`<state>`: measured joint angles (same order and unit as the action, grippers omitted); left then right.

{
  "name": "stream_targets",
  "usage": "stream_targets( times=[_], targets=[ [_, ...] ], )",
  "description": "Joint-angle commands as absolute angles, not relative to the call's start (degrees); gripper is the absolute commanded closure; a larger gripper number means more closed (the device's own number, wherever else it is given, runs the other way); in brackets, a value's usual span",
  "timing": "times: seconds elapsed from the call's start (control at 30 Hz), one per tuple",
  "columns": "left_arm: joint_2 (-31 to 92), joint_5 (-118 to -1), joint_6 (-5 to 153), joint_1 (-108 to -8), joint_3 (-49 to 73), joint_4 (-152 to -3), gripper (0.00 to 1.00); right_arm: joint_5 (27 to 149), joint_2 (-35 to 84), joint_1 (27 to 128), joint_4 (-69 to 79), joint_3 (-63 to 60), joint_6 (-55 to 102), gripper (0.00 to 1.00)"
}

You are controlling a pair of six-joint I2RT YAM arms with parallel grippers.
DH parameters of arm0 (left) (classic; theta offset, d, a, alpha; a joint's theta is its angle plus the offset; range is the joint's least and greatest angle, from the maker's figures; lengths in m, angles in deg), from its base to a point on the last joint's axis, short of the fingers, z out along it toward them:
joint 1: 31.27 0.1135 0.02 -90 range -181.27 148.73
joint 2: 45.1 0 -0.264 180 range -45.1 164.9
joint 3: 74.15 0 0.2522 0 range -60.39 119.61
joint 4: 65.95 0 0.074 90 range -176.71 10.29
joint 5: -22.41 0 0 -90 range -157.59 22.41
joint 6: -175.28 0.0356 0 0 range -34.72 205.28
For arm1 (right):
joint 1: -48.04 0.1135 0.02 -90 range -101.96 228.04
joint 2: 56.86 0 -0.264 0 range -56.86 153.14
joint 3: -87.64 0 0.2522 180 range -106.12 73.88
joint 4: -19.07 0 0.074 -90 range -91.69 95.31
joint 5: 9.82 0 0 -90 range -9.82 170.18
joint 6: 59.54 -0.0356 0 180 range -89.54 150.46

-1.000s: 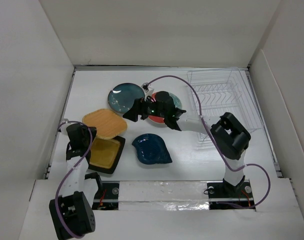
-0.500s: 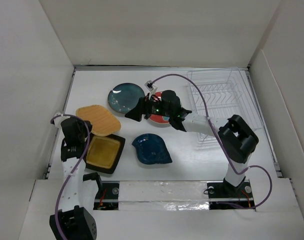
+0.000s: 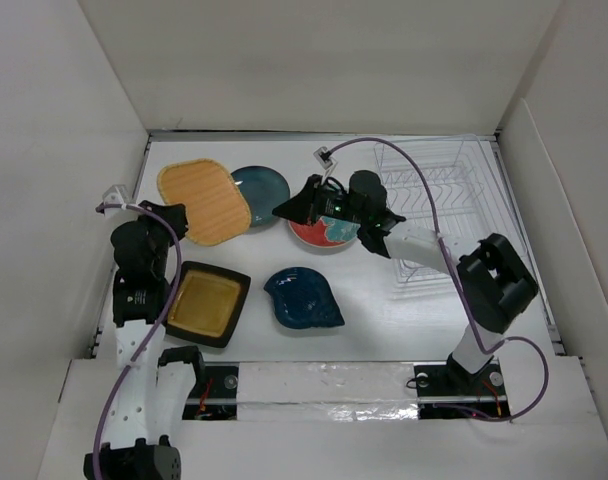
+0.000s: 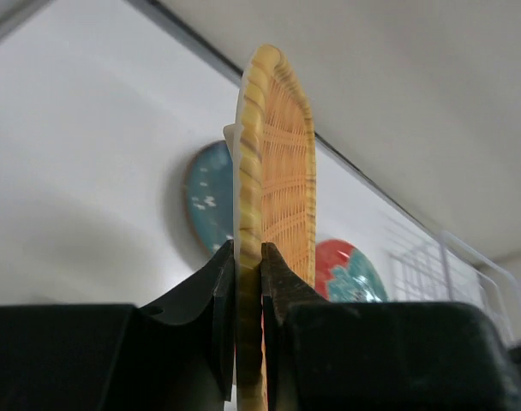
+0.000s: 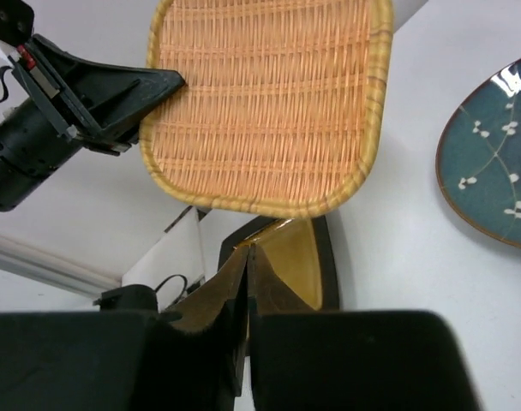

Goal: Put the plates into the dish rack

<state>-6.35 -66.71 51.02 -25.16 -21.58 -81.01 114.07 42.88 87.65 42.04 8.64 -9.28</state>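
Top view: bright, even, diffuse light off the white walls. Only faint, soft shadows on the surface (image 3: 404, 320) beneath the arms.
Left wrist: left hand (image 4: 247, 261) near black, very close and soft. Orange plate (image 4: 278, 163) rim fairly crisp, background beyond it hazy.
Right wrist: right hand (image 5: 246, 257) dark and blurred. Small white glint on the dark teal plate (image 5: 492, 163)

Left arm (image 3: 134, 340): white links, black joints, perforated link beside the silver rail (image 3: 324, 385).
Right arm (image 3: 419, 240): white links, black joints.
Cables (image 3: 416, 180): purple, one per arm.
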Motion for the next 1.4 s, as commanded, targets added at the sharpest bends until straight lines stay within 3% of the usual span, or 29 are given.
stream_targets(
  times=[0.0,0.03,0.07,0.17,0.37,0.57,0.73,0.8,0.93,0.97,1.0,1.07,1.1,1.13,1.2,1.37],
  targets=[
    [-7.74,-52.51,50.13,-26.26,-20.83,-65.52,1.0,116.13,39.12,86.71,46.71,10.15,-9.88,0.75],
    [-7.83,-49.95,49.43,-26.87,-21.62,-63.12,1.0,116.13,37.63,85.84,46.79,11.46,-9.7,0.44],
    [-7.92,-45.14,47.85,-27.48,-23.28,-61.01,1.0,116.39,36.75,85.22,46.71,12.26,-9.53,0.33],
    [-7.39,-35.3,44.51,-28.8,-26.1,-51.26,1.0,117.62,32.97,82.58,44.96,15.16,-7.34,0.17],
    [-6.16,-27.26,37.04,-32.4,-28.48,-35.7,1.0,114.46,26.56,78.28,37.74,18.49,-0.3,0.07],
    [-3.0,-23.75,32.21,-35.21,-30.59,-26.37,1.0,115.95,26.81,78.79,40.0,20.7,-0.21,0.07],
    [0.25,-22.5,29.03,-36.36,-33.4,-19.24,1.0,122.36,29.17,81.96,48.28,21.76,-3.37,0.15],
    [0.78,-22.59,29.81,-36.89,-34.37,-18.89,1.0,124.99,30.06,83.01,52.32,21.58,-4.68,0.29],
    [0.87,-23.38,32.01,-37.5,-34.29,-22.3,1.0,127.29,32.08,83.63,58.65,21.58,-8.82,0.74],
    [0.78,-24.25,33.5,-38.2,-33.59,-24.66,1.0,127.29,32.26,83.63,59.7,21.75,-9.17,0.9],
    [0.7,-24.96,35.34,-38.21,-31.76,-30.78,0.99,126.86,32.26,83.63,59.54,21.76,-9.7,0.98],
    [0.35,-27.06,40.44,-39.52,-29.99,-36.44,0.75,126.07,31.21,82.76,56.49,21.67,-9.18,1.0],
    [-0.09,-27.77,42.11,-40.4,-27.98,-41.86,0.48,124.5,30.51,82.06,55.24,21.58,-8.39,1.0],
    [-0.18,-28.82,45.26,-40.93,-25.87,-44.44,0.42,123.61,29.63,80.22,52.36,21.75,-7.86,1.0],
    [-0.97,-29.88,47.82,-42.86,-23.76,-50.05,0.32,119.85,25.78,77.67,49.62,22.45,-6.89,1.0],
    [-5.45,-34.52,54.76,-47.34,-20.14,-56.67,0.26,110.7,16.72,68.18,38.92,23.51,-4.44,1.0]
  ],
)
